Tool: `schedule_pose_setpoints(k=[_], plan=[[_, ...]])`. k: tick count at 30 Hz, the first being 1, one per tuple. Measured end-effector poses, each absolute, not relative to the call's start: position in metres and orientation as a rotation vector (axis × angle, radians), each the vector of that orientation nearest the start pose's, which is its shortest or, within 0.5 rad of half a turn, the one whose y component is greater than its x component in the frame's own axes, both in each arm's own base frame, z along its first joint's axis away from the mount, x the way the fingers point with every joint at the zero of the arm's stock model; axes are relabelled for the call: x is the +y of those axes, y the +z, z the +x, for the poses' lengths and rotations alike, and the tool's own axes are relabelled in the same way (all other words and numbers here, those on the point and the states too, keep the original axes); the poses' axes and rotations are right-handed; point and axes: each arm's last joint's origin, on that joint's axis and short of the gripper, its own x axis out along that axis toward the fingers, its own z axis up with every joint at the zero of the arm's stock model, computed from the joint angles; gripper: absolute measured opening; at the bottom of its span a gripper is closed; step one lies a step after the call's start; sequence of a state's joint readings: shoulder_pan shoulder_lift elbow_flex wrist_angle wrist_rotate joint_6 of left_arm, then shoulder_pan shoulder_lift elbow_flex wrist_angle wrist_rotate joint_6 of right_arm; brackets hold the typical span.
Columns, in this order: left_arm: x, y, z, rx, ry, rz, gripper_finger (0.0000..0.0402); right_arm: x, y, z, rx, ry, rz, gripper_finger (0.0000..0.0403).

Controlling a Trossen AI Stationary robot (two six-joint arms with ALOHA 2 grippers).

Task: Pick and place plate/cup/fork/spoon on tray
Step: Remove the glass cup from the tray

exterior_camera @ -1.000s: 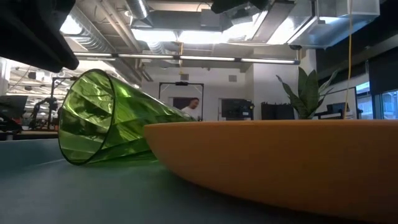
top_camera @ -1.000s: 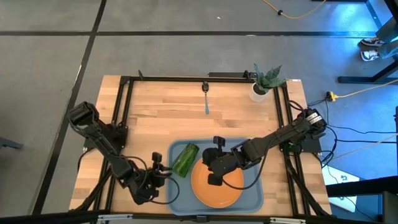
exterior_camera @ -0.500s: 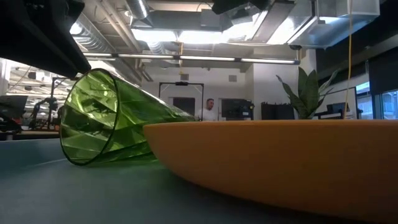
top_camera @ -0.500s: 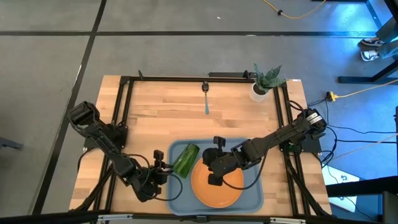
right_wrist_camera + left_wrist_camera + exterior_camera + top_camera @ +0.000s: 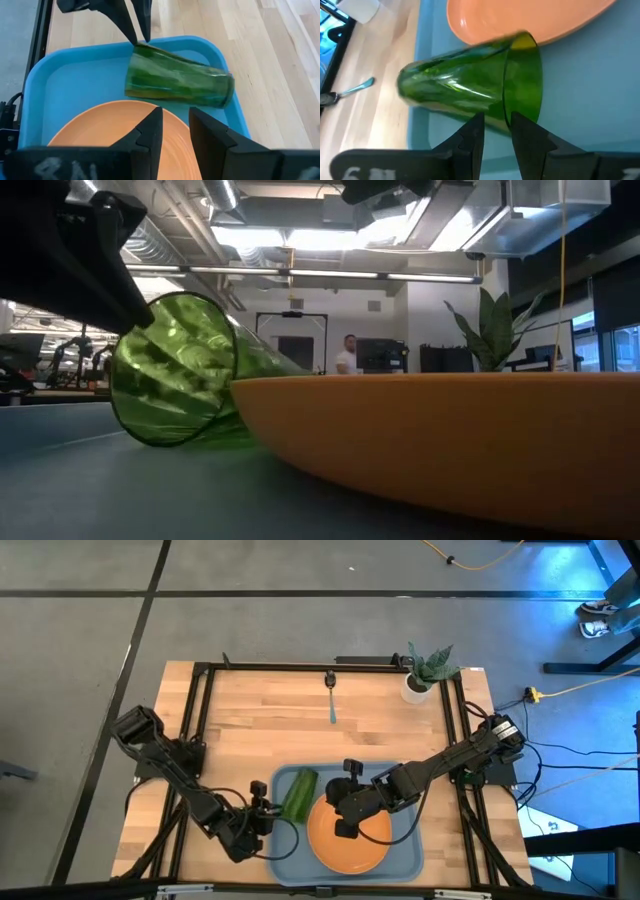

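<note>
A green cup lies on its side on the grey-blue tray, its mouth toward the near edge and its side next to the orange plate, which rests in the tray. My left gripper is open at the cup's mouth, its fingers astride the rim. My right gripper hangs open above the plate, touching nothing. The spoon, teal handle and dark head, lies on the wood near the far edge. The fork is out of view. My left gripper has the cup's rim in the gap between its open fingers, one finger outside the wall and the other at the mouth. It comes slanting down from the table's near left. Whether both fingers touch, I cannot tell. The cup lies on the tray floor.
A potted plant stands at the far right corner. A black frame runs along the table's edges. Bare wood lies between the tray and the spoon.
My left gripper has gone toward the table's right, up to the cup's mouth. The cup's mouth end has swung a little toward the plate, while its base end has stayed about where it was.
</note>
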State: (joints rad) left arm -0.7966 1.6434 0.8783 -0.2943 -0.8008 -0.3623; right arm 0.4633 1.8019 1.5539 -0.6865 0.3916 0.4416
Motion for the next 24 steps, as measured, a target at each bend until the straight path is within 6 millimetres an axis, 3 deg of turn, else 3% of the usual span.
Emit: schedule_pose_setpoints(k=[24], plan=[[-0.170,0.164,0.251,0.729,0.248,0.342,0.0081,0.164,0.282,0.353,0.840,-0.117,0.023,0.0100]])
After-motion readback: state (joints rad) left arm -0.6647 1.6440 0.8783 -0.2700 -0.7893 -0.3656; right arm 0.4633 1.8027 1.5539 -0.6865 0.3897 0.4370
